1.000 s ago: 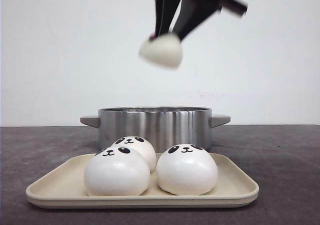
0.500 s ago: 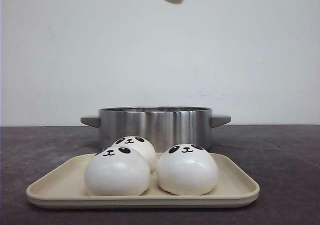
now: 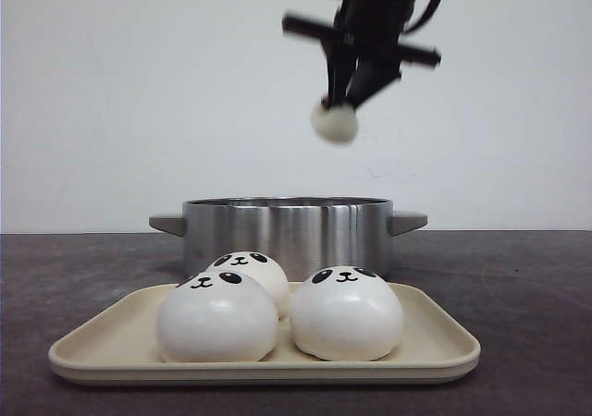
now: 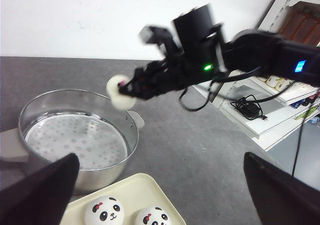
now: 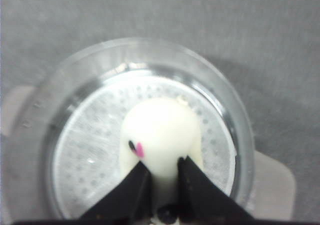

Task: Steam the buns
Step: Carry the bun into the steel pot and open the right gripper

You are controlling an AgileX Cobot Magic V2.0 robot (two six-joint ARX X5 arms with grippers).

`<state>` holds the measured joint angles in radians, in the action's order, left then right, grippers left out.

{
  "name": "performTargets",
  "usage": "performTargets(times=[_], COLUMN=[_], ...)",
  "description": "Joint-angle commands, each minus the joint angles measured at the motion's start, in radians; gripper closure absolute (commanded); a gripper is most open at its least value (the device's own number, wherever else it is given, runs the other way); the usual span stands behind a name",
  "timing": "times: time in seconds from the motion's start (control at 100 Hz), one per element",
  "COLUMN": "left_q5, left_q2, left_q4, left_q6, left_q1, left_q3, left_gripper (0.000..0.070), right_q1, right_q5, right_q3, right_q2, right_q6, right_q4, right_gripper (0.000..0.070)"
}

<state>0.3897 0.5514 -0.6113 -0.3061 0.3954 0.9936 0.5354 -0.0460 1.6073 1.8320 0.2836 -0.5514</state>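
Note:
My right gripper [image 3: 340, 104] is shut on one white bun [image 3: 334, 123] and holds it in the air above the steel pot [image 3: 287, 236]. In the right wrist view the fingers pinch the bun [image 5: 160, 127] right over the pot's perforated steamer plate [image 5: 90, 155]. Three panda-faced buns sit on the beige tray [image 3: 435, 347]: front left [image 3: 215, 316], front right [image 3: 346, 312], one behind [image 3: 250, 270]. My left gripper [image 4: 159, 157] is open and empty, high above the tray's edge. It sees the held bun [image 4: 121, 91], the pot [image 4: 132, 135] and two tray buns [image 4: 103, 212].
The pot's two handles [image 3: 407, 222] stick out sideways. The tray [image 4: 145, 190] lies just in front of the pot on the grey table [image 3: 527, 287]. White shelving with cables [image 4: 260, 110] stands beyond the table's side.
The right gripper with the bun rose out of the top of the front view, then came back down farther back, over the pot. The tray buns have not moved.

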Motion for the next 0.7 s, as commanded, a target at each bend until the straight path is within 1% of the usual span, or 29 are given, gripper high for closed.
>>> performTargets(times=[0.0,0.14,0.34,0.41,0.56,0.58,0.61,0.64,0.69], left_q5=[-0.005,-0.005,-0.005,-0.005,-0.005,-0.005,-0.005,-0.005,-0.005], left_q2=[0.005,0.005,0.005,0.005,0.005,0.005,0.005,0.005,0.005], left_q4=[0.005,0.003,-0.003,-0.004,-0.006,-0.007,-0.010,-0.011,-0.018], left_q6=[0.002,0.000,0.000,0.000,0.000,0.000,0.000,0.000,0.000], left_q1=[0.004,0.004,0.004,0.004,0.004,0.004,0.004,0.004,0.004], left_q3=[0.011,0.011,0.011,0.011,0.011,0.011,0.011,0.011,0.011], left_gripper=[0.0073,0.0073,0.0073,0.0073,0.0073,0.0073,0.0073,0.0073,0.0073], right_q1=[0.003,0.004,0.003,0.003,0.003,0.003,0.004,0.004,0.004], right_q5=[0.003,-0.007,-0.018,-0.036,-0.042,-0.043,-0.044,-0.044,-0.054], right_q3=[0.012,0.012,0.012,0.012,0.012,0.012,0.012,0.012,0.012], right_q2=[0.053,0.124,0.202,0.216,0.220,0.220,0.220,0.220,0.220], right_q6=[-0.024,-0.065,-0.068,-0.071,-0.091,-0.092,-0.095,-0.095,-0.094], right_q4=[0.027,0.059,0.053,0.050,0.056,0.059,0.066,0.071,0.074], right_gripper=[0.0694,0.0694,0.0693,0.0693,0.0688,0.0673,0.0620,0.0538,0.0369])
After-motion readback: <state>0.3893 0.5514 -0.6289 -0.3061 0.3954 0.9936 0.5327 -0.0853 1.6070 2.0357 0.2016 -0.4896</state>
